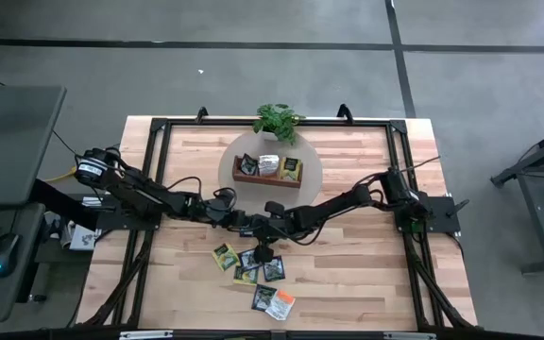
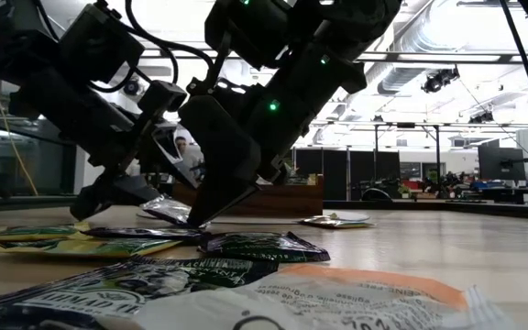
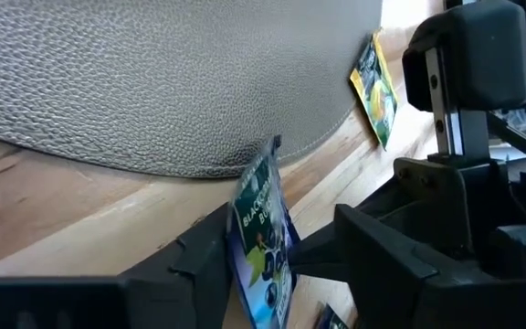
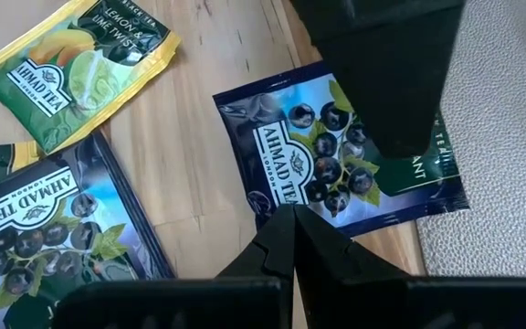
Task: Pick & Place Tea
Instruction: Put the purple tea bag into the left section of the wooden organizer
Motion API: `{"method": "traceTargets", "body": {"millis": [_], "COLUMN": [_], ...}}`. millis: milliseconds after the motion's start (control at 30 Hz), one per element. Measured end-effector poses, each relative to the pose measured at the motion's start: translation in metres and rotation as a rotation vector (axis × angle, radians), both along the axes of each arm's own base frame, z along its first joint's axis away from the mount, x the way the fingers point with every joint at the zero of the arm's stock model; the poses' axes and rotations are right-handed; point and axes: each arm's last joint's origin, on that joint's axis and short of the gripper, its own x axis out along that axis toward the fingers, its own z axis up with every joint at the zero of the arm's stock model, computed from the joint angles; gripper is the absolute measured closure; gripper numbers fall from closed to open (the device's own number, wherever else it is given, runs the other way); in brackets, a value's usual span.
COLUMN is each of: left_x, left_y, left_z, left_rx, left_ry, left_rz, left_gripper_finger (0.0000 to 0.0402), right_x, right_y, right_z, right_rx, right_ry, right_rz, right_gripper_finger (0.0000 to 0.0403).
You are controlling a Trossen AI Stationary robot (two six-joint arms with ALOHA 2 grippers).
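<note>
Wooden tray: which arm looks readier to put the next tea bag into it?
Left, probably. The left gripper is closing on a blue sachet, close to the tray. The right gripper is shut on the same sachet's edge, above sachets lying on the table.

Flat square tea sachets (image 1: 253, 269) lie loose on the wooden counter (image 1: 366, 274): yellow-green, dark blue blackcurrant and one orange (image 1: 281, 304). One blue sachet (image 3: 263, 239) stands upright on edge beside a grey mat (image 3: 153, 73).

Blue sachet (image 3: 261, 239) between claw (image 3: 277, 260) fingers
</note>
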Motion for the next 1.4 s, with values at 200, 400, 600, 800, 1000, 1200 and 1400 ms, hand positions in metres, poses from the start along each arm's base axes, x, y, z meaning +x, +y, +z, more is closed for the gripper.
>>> {"method": "traceTargets", "body": {"millis": [200, 400, 600, 800, 1000, 1200, 1400], "left_x": [0.000, 0.000, 0.000, 0.000, 0.000, -0.001, -0.002], "left_y": [0.000, 0.000, 0.001, 0.001, 0.001, 0.001, 0.002], "left_z": [0.000, 0.000, 0.000, -0.001, -0.001, -0.001, 0.004], "left_rx": [0.008, 0.026, 0.075, 0.089, 0.105, 0.171, 0.275], "left_ry": [0.002, 0.003, 0.005, 0.007, 0.008, 0.021, 0.003], "left_rz": [0.001, -0.007, -0.023, -0.033, -0.039, -0.070, -0.128], "left_gripper_finger": [0.0290, 0.0366, 0.0395, 0.0400, 0.0401, 0.0401, 0.0401], "right_x": [-0.001, -0.001, -0.002, -0.002, -0.004, -0.013, -0.028], "right_y": [0.000, 0.002, 0.002, 0.002, 0.001, 0.001, 0.008], "right_z": [-0.001, -0.001, -0.001, -0.001, 0.008, 0.036, 0.062], "right_rx": [0.001, 0.000, 0.002, -0.002, 0.000, -0.030, -0.054], "right_ry": [0.013, 0.016, 0.017, 0.017, 0.023, 0.029, 0.051], "right_rz": [0.002, 0.004, 0.003, 0.000, -0.002, -0.019, -0.026], "right_gripper_finger": [0.0403, 0.0403, 0.0403, 0.0403, 0.0400, 0.0378, 0.0359]}}
